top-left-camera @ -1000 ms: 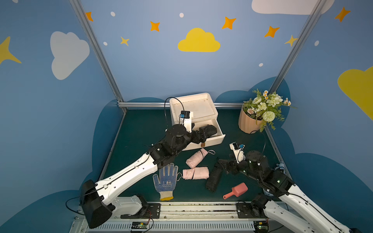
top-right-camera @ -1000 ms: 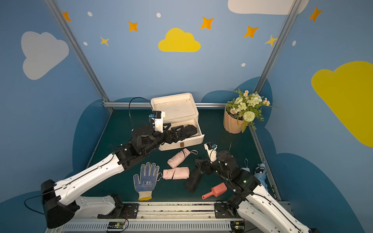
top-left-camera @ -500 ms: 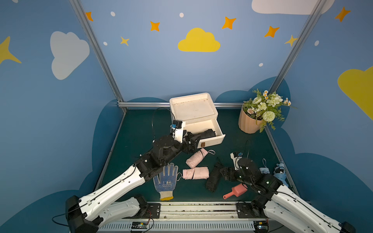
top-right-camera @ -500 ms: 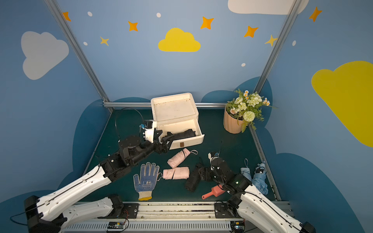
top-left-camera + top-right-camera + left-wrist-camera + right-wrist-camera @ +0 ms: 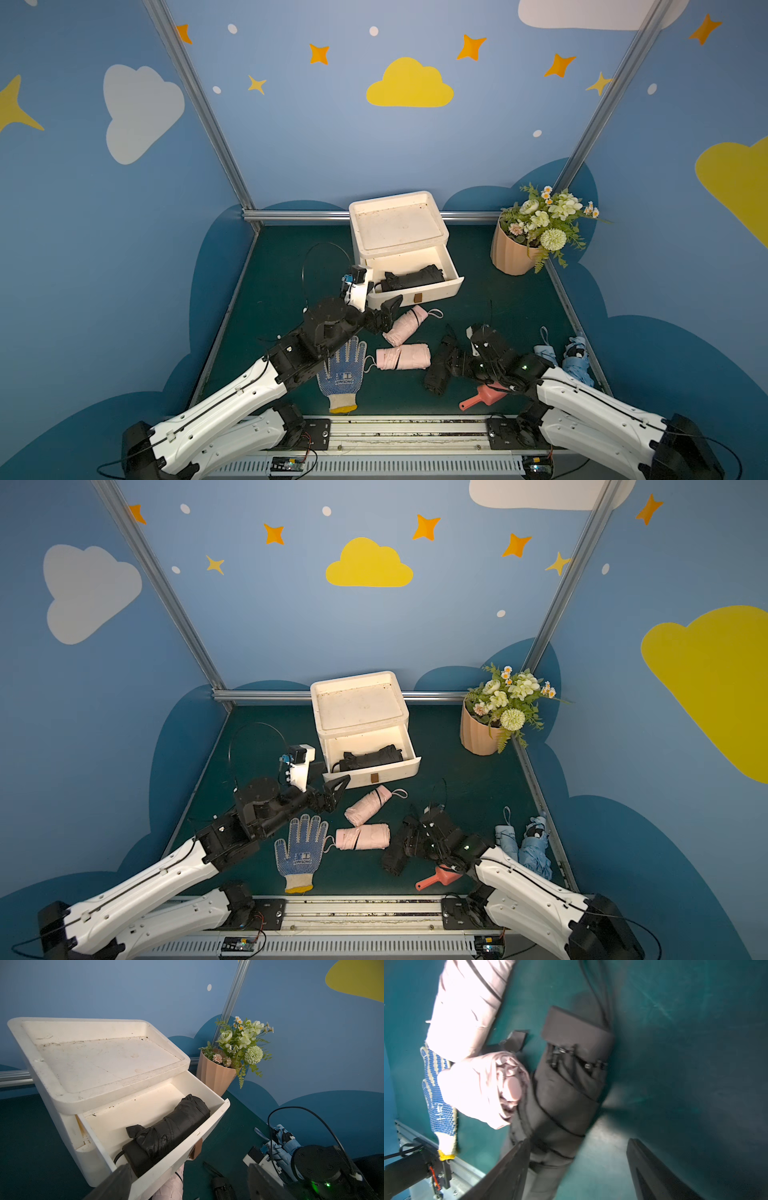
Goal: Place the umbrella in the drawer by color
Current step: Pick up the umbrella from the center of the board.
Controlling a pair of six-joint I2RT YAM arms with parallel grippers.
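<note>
Umbrella in hand: folded black fabric umbrella (image 5: 438, 372), strapped into a bundle, lying on the dark green tabletop (image 5: 291, 270) well short of the drawer, just beside the end of one pink roll.
Handling: probably light; soft and slick in the cloth, stiff along the core; likely to roll or slide out of a shallow pinch.
Where to hold: across the middle of the bundle near the strap, jaws square to its length, clear of the loose cord.
Right gripper (image 5: 579, 1142): spread wide, holding nothing; one finger over the umbrella's lower end, the other over bare tabletop, so not yet astride it.
Left gripper (image 5: 188, 1167): wide apart and empty, just in front of the drawer.
Drawer: pulled-out white drawer (image 5: 434, 293) of the white box, with a second black umbrella (image 5: 413, 277) lying along its front wall.
Other colours: two pink folded umbrellas (image 5: 403, 357) mid-tabletop; pale blue umbrellas (image 5: 577, 361) near the right arm.
Clutter: blue-dotted work glove (image 5: 343, 370); red plastic scoop (image 5: 482, 397).
</note>
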